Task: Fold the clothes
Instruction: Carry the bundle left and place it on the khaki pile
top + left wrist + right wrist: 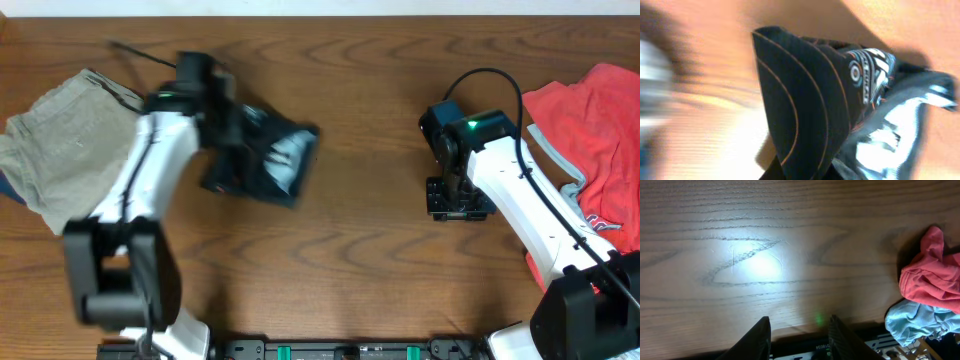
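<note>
The black jersey point(272, 160) with thin orange lines hangs bunched left of the table's middle, and my left gripper point(226, 122) is shut on its left part. The left wrist view is motion-blurred; there the jersey point(805, 95) fills the centre, pinched at the bottom edge by the left gripper point(800, 174), with white lettering to the right. My right gripper point(456, 196) hovers right of centre over bare wood. In its wrist view the right gripper point(799, 332) stands open with nothing between its fingers. A red shirt point(595, 130) and a light-blue shirt point(915, 322) lie heaped at the right edge.
A beige garment point(60, 150) lies crumpled at the far left, beside my left arm. The red shirt point(932, 277) sits to the right of the right gripper. A black rail point(350, 351) runs along the table's front edge.
</note>
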Available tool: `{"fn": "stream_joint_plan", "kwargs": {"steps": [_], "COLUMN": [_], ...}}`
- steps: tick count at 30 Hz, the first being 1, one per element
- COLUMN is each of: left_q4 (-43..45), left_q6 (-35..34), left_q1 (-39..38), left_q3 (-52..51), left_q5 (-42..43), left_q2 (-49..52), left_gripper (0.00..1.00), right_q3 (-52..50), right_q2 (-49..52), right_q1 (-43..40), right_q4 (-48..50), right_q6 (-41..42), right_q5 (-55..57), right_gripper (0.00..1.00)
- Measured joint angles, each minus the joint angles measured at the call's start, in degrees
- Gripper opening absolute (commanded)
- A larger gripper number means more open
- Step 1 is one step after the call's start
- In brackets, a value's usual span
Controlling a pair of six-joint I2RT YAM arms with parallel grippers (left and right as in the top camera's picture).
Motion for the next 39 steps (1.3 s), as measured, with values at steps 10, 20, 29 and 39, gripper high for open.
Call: {"fn": "stream_joint_plan", "kwargs": {"steps": [10,20,29,39], "left_q4": [10.4,8.9,7.3,7.1], "left_q6": [-0.5,-9.6,-13.2,-14.9], "left_q1": [19.0,34.7,37.5,37.5], "left_q3": [0.3,-0.4,-1.5,-1.5], "left_q5": [-5.4,-5.7,-5.8,-6.2], "left_q2": [-6.6,-6.5,-5.5,-5.5], "left_gripper": [0.06,0.06,0.97,0.98], "right_q3": [0.0,0.0,0.0,0.0], "right_q2": [0.0,0.0,0.0,0.0], "right_q1": [0.0,0.0,0.0,0.0], "right_q4": [0.0,0.0,-0.1,0.1], "right_q6": [0.0,-0.1,-0.3,-0.4], "right_q5": [0.1,0.3,0.6,0.7], "right_gripper": [0.36,0.36,0.37,0.49]}}
